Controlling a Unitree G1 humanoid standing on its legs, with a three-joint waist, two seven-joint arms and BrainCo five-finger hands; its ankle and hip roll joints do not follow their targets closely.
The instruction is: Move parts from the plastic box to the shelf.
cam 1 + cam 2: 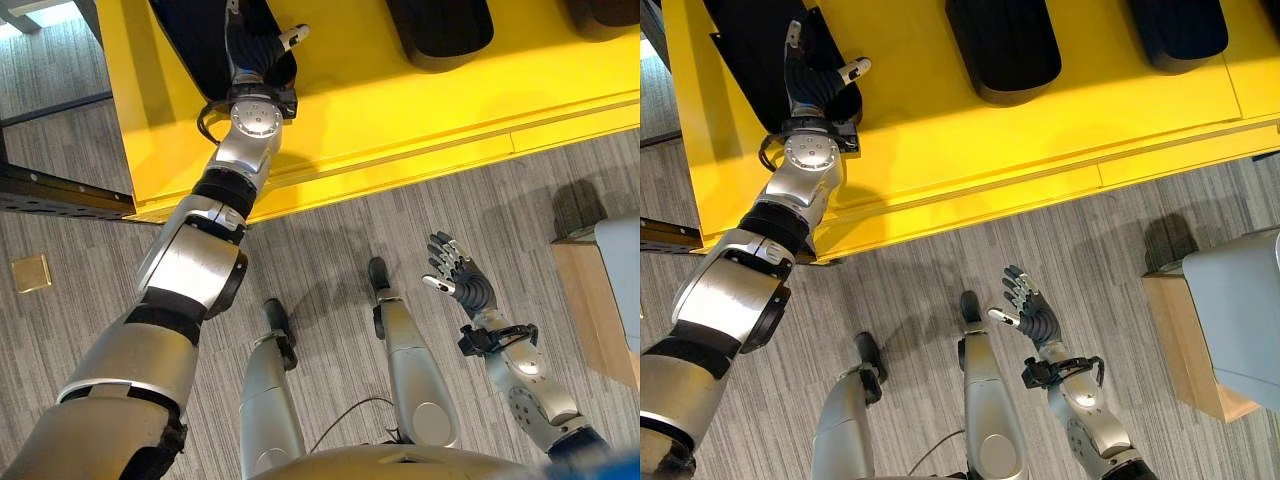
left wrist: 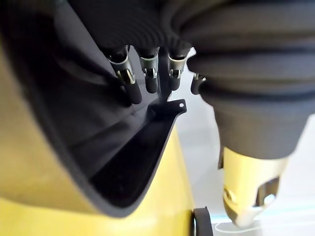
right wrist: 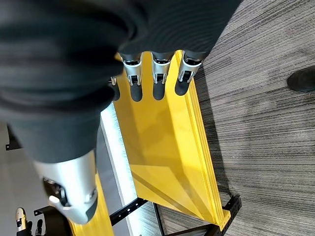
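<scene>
A yellow shelf (image 1: 400,110) runs across the top of the eye views. At its left end lies a black moulded part (image 1: 750,40), and my left hand (image 1: 810,82) rests on it with fingers straight along its surface and the thumb spread to the side, clear of it. In the left wrist view the fingertips (image 2: 133,91) touch the black part (image 2: 98,123) near its rim. My right hand (image 1: 1032,312) hangs open over the carpet, palm down and empty. The grey plastic box (image 1: 1235,320) stands at the right edge.
Two more black parts (image 1: 1002,45) (image 1: 1175,30) lie further right on the shelf. The box sits on a wooden stand (image 1: 1180,340). A black metal frame (image 1: 60,190) adjoins the shelf's left end, and a brass floor plate (image 1: 30,272) lies in the grey carpet.
</scene>
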